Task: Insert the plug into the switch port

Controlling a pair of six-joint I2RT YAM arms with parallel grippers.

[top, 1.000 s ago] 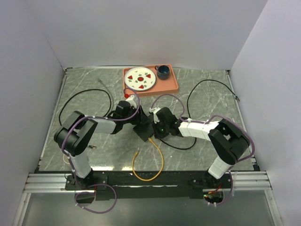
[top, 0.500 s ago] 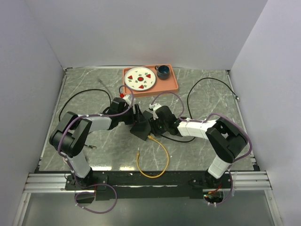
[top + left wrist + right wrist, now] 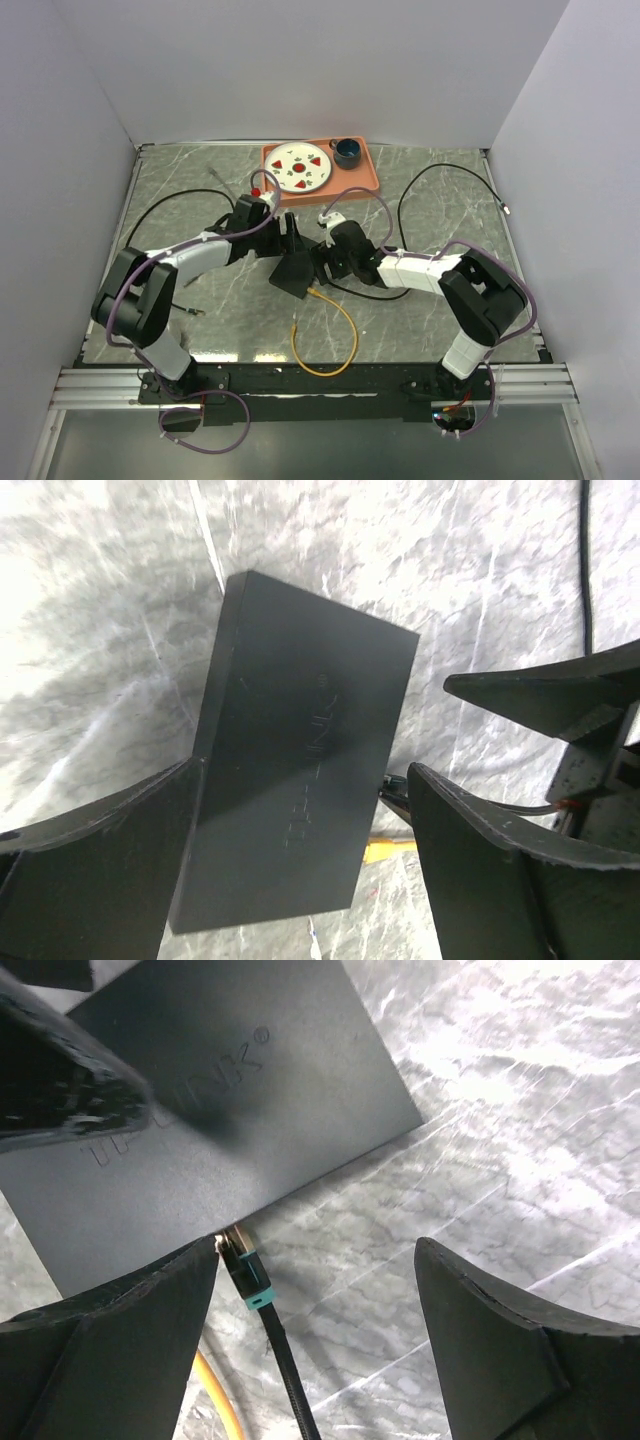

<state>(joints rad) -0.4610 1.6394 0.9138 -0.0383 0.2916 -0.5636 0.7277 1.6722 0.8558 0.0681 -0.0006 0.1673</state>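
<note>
— How does the right pincer [image 3: 318, 1245] stand?
— Fingers wide apart, holding nothing. Just beside one finger [image 3: 110, 1350] lies the black plug with a teal collar [image 3: 246, 1272]. Its metal tip meets the narrow edge of the flat matte-black rectangular box [image 3: 240, 1100]. The switch port itself is hidden.
— And the left pincer [image 3: 305, 770]?
— Spread wide too, straddling that box. Whether it touches the sides, I cannot tell.
— What lies around?
— A yellow cable [image 3: 218, 1400] runs from the same edge across the grey marbled tabletop [image 3: 170, 170]. An orange tray [image 3: 360, 178] with a patterned plate [image 3: 300, 167] and a dark cup [image 3: 347, 152] sits well behind.
</note>
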